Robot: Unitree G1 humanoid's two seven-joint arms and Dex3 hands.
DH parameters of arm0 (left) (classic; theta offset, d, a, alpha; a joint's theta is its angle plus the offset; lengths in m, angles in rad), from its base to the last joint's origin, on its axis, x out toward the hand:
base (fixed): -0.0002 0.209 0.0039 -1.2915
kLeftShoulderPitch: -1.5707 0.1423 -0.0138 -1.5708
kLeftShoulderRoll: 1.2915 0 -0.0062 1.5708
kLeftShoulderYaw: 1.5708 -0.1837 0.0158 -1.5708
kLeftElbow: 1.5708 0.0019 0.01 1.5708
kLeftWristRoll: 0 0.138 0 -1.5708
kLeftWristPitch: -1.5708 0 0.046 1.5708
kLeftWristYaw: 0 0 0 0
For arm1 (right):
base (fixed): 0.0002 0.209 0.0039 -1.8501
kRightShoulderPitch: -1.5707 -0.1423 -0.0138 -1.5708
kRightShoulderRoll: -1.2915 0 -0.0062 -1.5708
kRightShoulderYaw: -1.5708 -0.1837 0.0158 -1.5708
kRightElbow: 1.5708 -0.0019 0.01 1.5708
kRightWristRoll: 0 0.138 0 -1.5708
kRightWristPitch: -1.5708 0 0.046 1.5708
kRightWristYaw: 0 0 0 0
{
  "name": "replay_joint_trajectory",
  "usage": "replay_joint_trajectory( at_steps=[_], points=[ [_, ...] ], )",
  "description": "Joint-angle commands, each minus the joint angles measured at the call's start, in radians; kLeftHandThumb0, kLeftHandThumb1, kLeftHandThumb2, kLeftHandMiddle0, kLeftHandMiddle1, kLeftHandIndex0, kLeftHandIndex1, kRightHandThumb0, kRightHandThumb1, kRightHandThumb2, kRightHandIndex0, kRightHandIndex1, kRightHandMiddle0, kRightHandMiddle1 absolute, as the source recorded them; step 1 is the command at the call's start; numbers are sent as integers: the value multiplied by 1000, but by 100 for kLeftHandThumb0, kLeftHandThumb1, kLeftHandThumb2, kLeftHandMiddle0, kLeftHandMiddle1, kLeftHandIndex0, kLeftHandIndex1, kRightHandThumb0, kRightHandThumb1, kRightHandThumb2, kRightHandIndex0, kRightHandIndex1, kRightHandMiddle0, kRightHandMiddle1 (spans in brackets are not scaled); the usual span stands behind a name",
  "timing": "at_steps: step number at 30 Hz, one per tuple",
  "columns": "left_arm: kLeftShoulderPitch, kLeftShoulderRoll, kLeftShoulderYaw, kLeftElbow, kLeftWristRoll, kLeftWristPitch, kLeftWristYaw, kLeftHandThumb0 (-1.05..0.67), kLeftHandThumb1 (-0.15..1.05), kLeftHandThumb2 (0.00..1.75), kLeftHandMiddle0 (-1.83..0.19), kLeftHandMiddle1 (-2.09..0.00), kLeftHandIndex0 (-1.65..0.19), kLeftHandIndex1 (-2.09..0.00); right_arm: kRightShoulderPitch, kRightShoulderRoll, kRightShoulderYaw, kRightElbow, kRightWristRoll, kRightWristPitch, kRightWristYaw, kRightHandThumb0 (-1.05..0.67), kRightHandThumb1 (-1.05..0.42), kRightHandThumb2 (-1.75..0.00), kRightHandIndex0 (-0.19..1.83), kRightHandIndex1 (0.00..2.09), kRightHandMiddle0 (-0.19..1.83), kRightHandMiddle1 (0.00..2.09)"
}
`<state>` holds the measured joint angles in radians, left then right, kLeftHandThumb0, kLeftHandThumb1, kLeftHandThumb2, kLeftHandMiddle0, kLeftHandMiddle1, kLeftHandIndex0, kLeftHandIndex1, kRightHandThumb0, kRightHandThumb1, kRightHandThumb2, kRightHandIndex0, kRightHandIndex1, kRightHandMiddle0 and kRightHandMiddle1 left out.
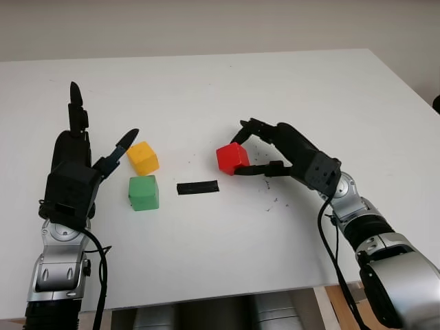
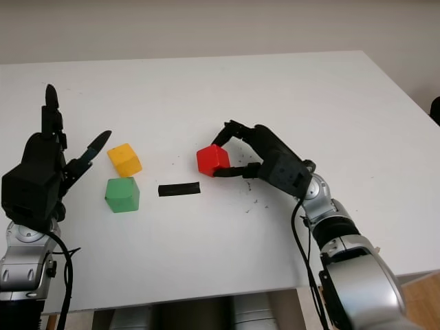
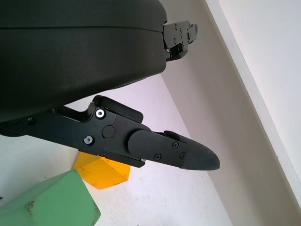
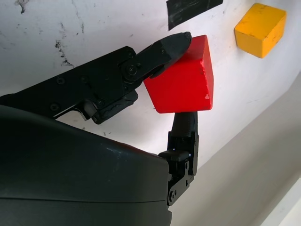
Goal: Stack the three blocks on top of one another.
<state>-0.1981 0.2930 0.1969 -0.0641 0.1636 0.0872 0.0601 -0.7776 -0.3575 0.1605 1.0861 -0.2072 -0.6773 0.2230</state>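
Note:
My right hand (image 1: 242,152) is shut on the red block (image 1: 232,158), pinching it between fingertips just right of the table's middle; the block (image 4: 182,77) looks lifted slightly off the surface and tilted. The yellow block (image 1: 143,157) sits on the table to the left, with the green block (image 1: 143,192) just in front of it, nearly touching. My left hand (image 1: 89,148) is open, raised beside these two blocks on their left, one fingertip (image 1: 128,138) close to the yellow block (image 3: 101,171).
A strip of black tape (image 1: 198,187) lies on the white table (image 1: 220,89) between the green block and the red block. Dark scuff marks (image 1: 271,196) speckle the surface under my right hand. The table's front edge runs close to both forearms.

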Motion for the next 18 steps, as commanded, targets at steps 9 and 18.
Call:
replay_joint_trajectory(
  at_steps=[9, 18],
  points=[
    [10, 8, 2, -30, 3, 5, -7, -66, 105, 13, 19, 0, 19, -3, 52, 44, -33, -102, 54, 2, 48, -46, -96, -6, 14, 3, 37, 161],
    [10, 18, 1, -35, 11, 16, -14, -69, 105, 14, 19, 0, 19, -2, 87, 103, -39, -149, 65, 16, 47, -45, -96, -5, 9, 3, 36, 160]
  ],
)
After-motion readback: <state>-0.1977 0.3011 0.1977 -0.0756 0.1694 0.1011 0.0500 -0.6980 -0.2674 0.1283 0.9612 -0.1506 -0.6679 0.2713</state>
